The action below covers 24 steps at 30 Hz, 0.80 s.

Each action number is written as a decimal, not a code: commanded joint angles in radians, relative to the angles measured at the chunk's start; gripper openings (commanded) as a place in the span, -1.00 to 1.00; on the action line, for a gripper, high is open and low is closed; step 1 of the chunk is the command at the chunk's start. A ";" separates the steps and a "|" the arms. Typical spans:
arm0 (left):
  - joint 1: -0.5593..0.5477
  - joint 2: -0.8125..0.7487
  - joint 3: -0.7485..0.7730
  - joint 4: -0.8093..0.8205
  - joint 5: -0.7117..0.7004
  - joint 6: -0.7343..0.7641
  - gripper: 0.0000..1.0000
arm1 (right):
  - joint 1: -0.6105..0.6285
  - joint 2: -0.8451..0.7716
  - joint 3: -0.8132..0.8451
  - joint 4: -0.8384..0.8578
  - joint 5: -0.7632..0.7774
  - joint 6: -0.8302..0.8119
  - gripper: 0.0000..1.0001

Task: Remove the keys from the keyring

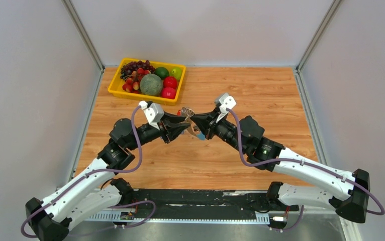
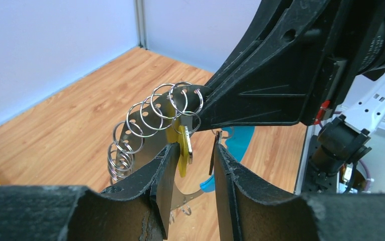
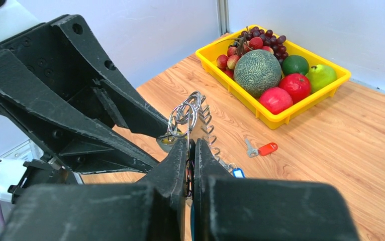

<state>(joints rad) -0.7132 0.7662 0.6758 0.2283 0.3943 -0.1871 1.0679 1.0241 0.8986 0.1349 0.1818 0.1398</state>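
My right pincer (image 3: 190, 149) has its fingers pressed together on the keyring (image 3: 184, 114), pinching it just under the cluster of rings at the centre of the right wrist view. The left pincer (image 2: 192, 156) is part spread, low centre in the left wrist view. A yellow-headed key (image 2: 182, 148) hangs in the gap against the left-hand finger, and I can see space between it and the other finger, so it's not clamped. From here the keyring shows as a coil of silver rings running up and left, and its blue strap (image 2: 241, 140) curves down to the right behind the fingers.

Overhead, both pincers meet nose to nose at mid-frame above the wooden table (image 1: 261, 95), with the keyring raised between them. A yellow tray (image 1: 114, 86) of fruit sits upper left. In the right wrist view a red-tagged key (image 3: 262, 148) lies on the table right of centre, with a blue tag (image 3: 238, 172) just below it.
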 commanded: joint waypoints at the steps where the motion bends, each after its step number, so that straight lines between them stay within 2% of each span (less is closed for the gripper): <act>1: -0.004 0.005 0.017 0.021 -0.015 0.044 -0.17 | 0.012 -0.006 0.051 0.091 0.000 -0.018 -1.00; 6: -0.004 0.024 0.038 0.014 -0.020 0.037 -0.15 | 0.019 -0.006 0.052 0.094 -0.022 -0.025 -1.00; 8: -0.004 0.034 0.061 -0.013 -0.027 0.043 -0.24 | 0.023 -0.008 0.050 0.094 -0.029 -0.030 -1.00; 9: -0.005 0.042 0.071 -0.041 -0.029 0.046 -0.45 | 0.024 -0.011 0.049 0.094 -0.032 -0.034 -1.00; 10: -0.005 0.044 0.086 -0.055 -0.031 0.052 -0.57 | 0.025 -0.016 0.046 0.094 -0.035 -0.039 -1.00; 11: -0.004 0.047 0.093 -0.080 -0.030 0.054 -0.79 | 0.025 -0.022 0.040 0.094 -0.032 -0.045 -1.00; 13: -0.003 0.049 0.110 -0.116 -0.032 0.048 -0.97 | 0.024 -0.035 0.026 0.094 -0.020 -0.068 -1.00; 17: -0.003 0.054 0.159 -0.234 -0.035 -0.008 -1.00 | 0.025 -0.058 -0.023 0.093 0.000 -0.163 -0.92; 21: -0.004 0.061 0.193 -0.362 0.018 -0.076 -1.00 | 0.025 -0.061 -0.069 0.096 0.063 -0.248 -0.90; 22: -0.004 0.065 0.212 -0.417 0.030 -0.085 -1.00 | 0.024 -0.058 -0.082 0.097 0.078 -0.268 -0.84; 23: -0.003 0.068 0.239 -0.446 0.034 -0.082 -1.00 | 0.025 -0.054 -0.090 0.099 0.080 -0.283 -0.70; 24: -0.003 0.073 0.254 -0.511 0.031 -0.078 -1.00 | 0.025 -0.051 -0.097 0.101 0.084 -0.292 -0.44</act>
<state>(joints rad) -0.7132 0.8261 0.8448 -0.0807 0.3897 -0.2207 1.0863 0.9802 0.8246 0.1703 0.2058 -0.0494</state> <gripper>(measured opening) 0.019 0.130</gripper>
